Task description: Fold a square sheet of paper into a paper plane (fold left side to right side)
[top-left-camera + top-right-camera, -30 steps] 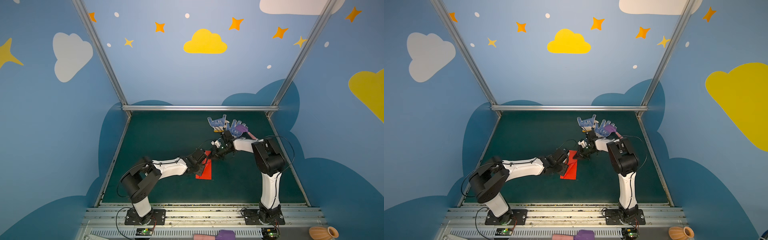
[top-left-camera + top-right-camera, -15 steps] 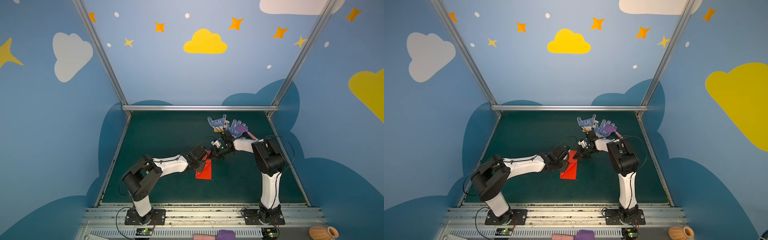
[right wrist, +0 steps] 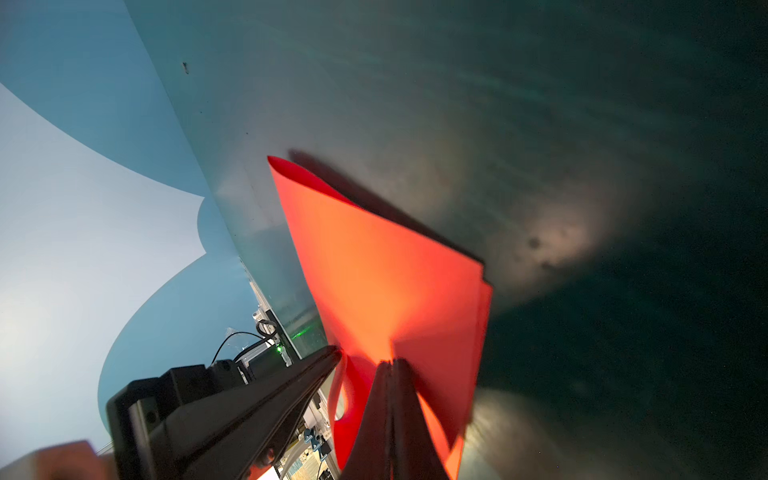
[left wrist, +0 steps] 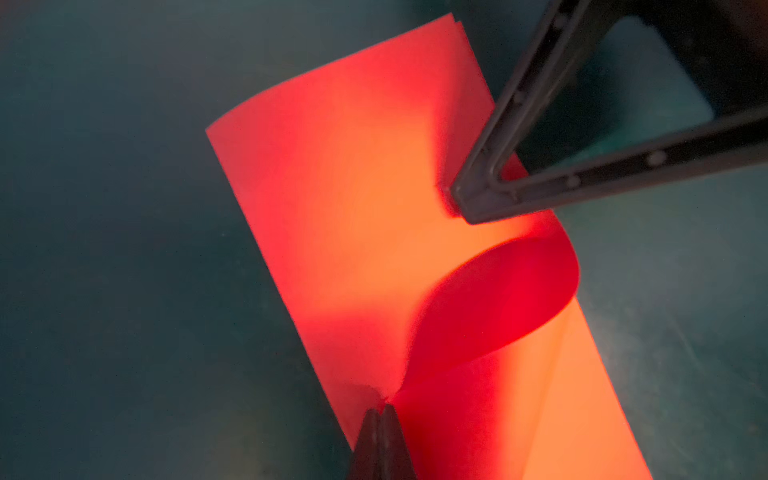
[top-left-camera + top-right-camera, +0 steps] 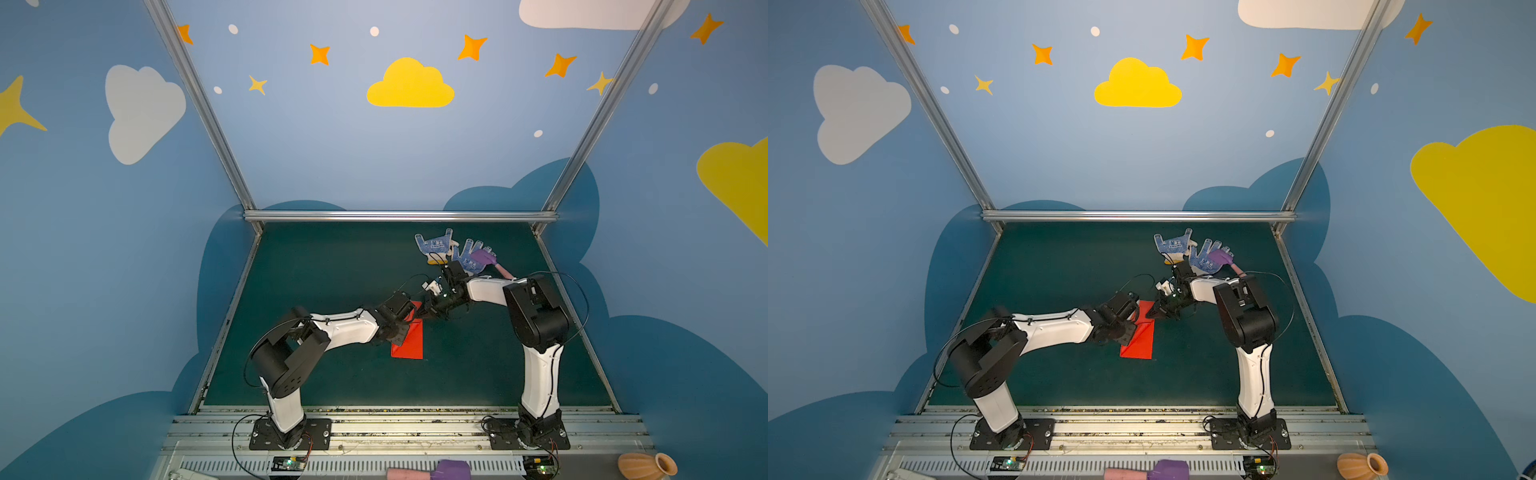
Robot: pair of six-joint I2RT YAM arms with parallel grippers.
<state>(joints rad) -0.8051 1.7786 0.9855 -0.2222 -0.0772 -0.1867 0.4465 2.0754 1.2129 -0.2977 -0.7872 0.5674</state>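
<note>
Red square sheet of paper [image 4: 357, 199]: left gripper [image 4: 380, 411] pinches it, closed right gripper [image 4: 461, 203] presses.

I note blue walls [image 5: 332, 145] painted with clouds [image 5: 409, 85] and stars [image 5: 471, 48], aluminium frame posts [image 5: 199, 104], a dark green mat [image 5: 332, 270] below.

- In both top views the left arm [image 5: 345, 328] hides a corner of the square sheet of paper [image 5: 409, 345].
- The left wrist view's edge cuts the sheet off.

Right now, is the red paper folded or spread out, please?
Folded: the red paper is a narrow rectangle with doubled edges, one corner curling up.
</note>
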